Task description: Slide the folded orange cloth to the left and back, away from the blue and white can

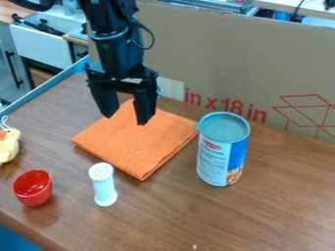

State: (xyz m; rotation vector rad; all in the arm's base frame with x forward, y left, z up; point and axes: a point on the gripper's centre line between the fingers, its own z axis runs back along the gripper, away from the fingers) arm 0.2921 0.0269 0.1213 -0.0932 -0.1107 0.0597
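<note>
- The pincer (125, 118) is widely open and holds nothing between its 2 fingers.
- The folded orange cloth (140, 147) lies on the surface (281, 206), below the pincer, and extends toward the camera.
- The upright can (214, 159) stands beside the cloth.

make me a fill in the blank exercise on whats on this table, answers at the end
The open gripper hangs over the ____ cloth.
The small bowl is ____.
Of the bowl, the shaker and the can, the tallest is the ____.

Missing words: orange; red; can
</note>
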